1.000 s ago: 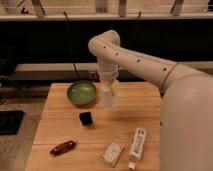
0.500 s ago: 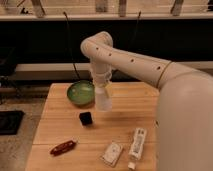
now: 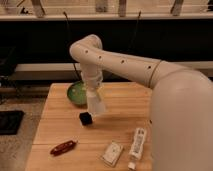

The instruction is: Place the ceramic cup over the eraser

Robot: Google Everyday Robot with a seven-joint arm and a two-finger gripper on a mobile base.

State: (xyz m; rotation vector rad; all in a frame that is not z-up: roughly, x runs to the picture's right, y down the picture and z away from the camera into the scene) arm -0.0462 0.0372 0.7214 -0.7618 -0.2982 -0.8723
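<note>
The gripper (image 3: pixel 94 96) is hanging just above the small black cube eraser (image 3: pixel 85 118), a bit to its right in the view. It is squeezing the plain white ceramic cup (image 3: pixel 97 106), which is floating off the wooden table (image 3: pixel 55 125) with its wider end seemingly pointing down. To do this well, the cup should be lining up right over the eraser, then going down slowly and straight.
</note>
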